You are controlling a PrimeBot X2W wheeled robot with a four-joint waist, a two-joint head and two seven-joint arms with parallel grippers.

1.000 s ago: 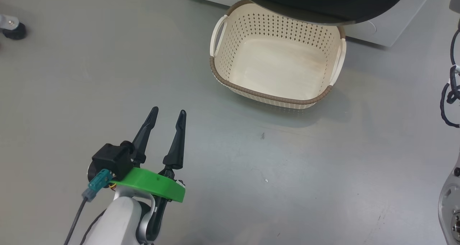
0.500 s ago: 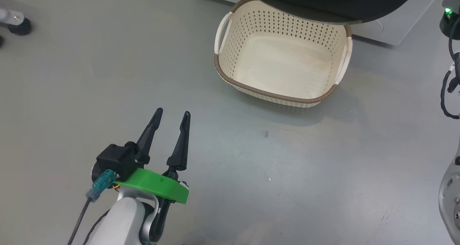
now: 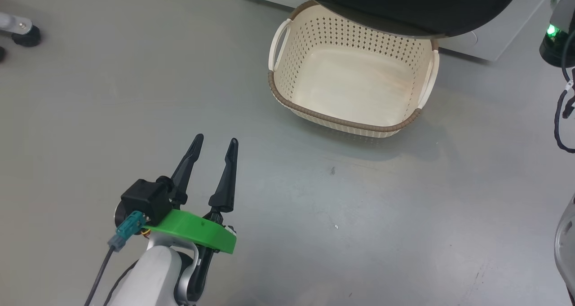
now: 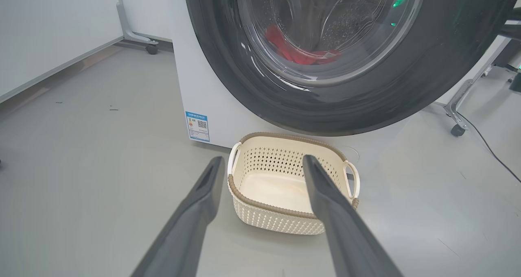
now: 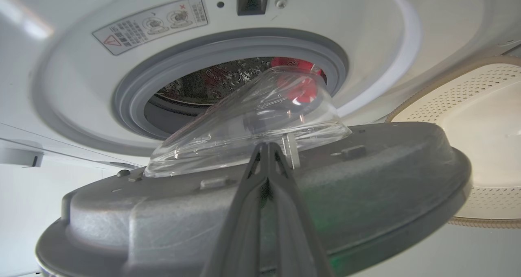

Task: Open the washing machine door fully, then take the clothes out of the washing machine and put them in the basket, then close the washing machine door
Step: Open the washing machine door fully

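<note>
The washing machine door [image 4: 228, 65] stands partly open, its black rim and glass bowl facing the left wrist view. Red clothes [image 4: 293, 53] lie in the drum behind the glass. The cream basket [image 3: 341, 119] sits on the floor under the door [image 3: 404, 5], in front of the white washing machine [image 3: 476, 36], with nothing in it. My left gripper [image 3: 213, 144] hovers open over bare floor, short of the basket [image 4: 268, 206]. My right gripper [image 5: 266, 147] is shut, its tips against the door's grey inner side [image 5: 163, 212] by the glass bowl [image 5: 244, 130]. Clothes [image 5: 301, 90] show past the gasket [image 5: 134, 102].
A blue label [image 4: 198, 126] sticks to the machine's lower front. Castored frame legs stand to the left [image 4: 151, 48] and right [image 4: 458, 130] of the machine. A cable [image 4: 488, 147] runs over the floor on the right. My right arm's green-lit part [image 3: 552, 29] is beside the door.
The head camera has shifted a little. My right arm's green-lit part has come down into the top right of the head view. The left gripper stays open in place.
</note>
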